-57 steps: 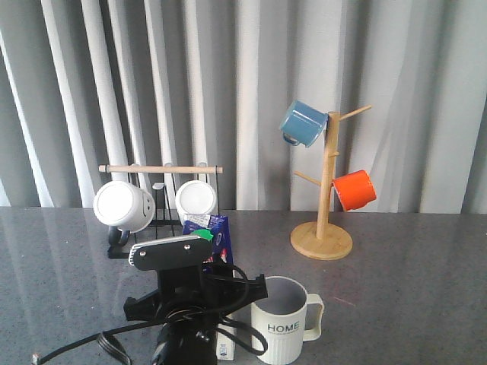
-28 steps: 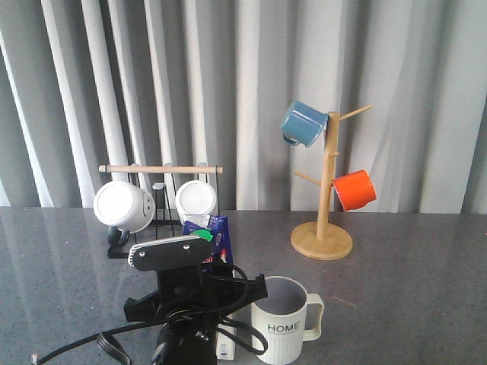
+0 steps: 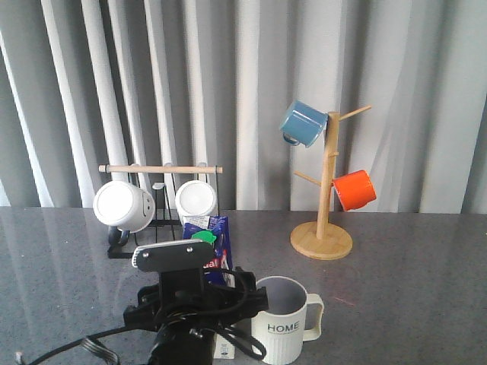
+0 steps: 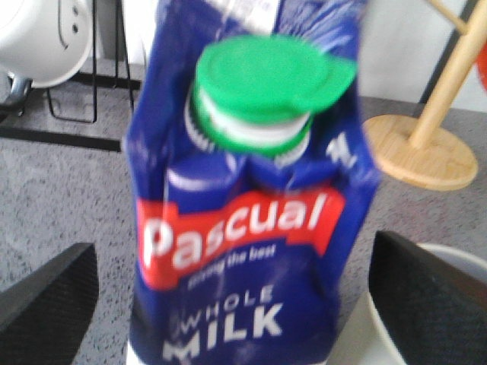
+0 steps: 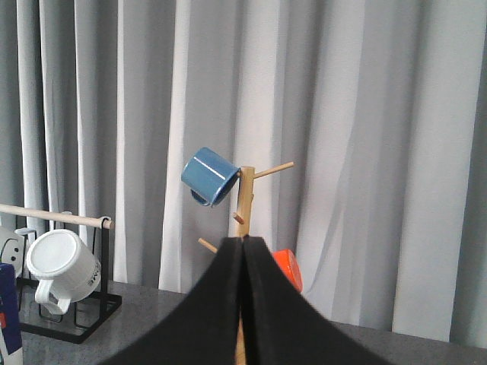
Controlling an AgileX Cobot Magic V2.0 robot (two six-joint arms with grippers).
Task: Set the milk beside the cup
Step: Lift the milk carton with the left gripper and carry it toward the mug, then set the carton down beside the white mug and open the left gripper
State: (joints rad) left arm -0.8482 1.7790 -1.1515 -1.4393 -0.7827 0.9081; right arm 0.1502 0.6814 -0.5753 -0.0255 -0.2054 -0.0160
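Left fingers (image 4: 46, 293): two black pads spread wide, one on either side of the milk (image 4: 247, 228), with clear gaps showing between each pad and the carton; open, not gripping. The milk stands between them, upright or nearly so, green cap facing the wrist camera, red "Pascual" band and "WHOLE MILK" lettering legible. The picture is slightly blurred. Whether its base rests on the table (image 3: 411, 304) cannot be confirmed, as the left arm hides it in the front view.

The cup (image 3: 285, 321) sits just beyond the finger on the carton's far side from the rack; its cream rim enters the left wrist view close to that finger. In the front view it stands just beside the milk, "HOME" lettering forward, handle turned away from the carton.

Right fingers (image 5: 243, 304): pads pressed together along their length, closed on nothing, raised and pointing toward the wooden mug tree (image 5: 245, 199) carrying a blue mug (image 5: 208, 176) and an orange mug (image 5: 288, 268).

A black wire rack (image 3: 163, 199) with two white mugs stands behind the carton.
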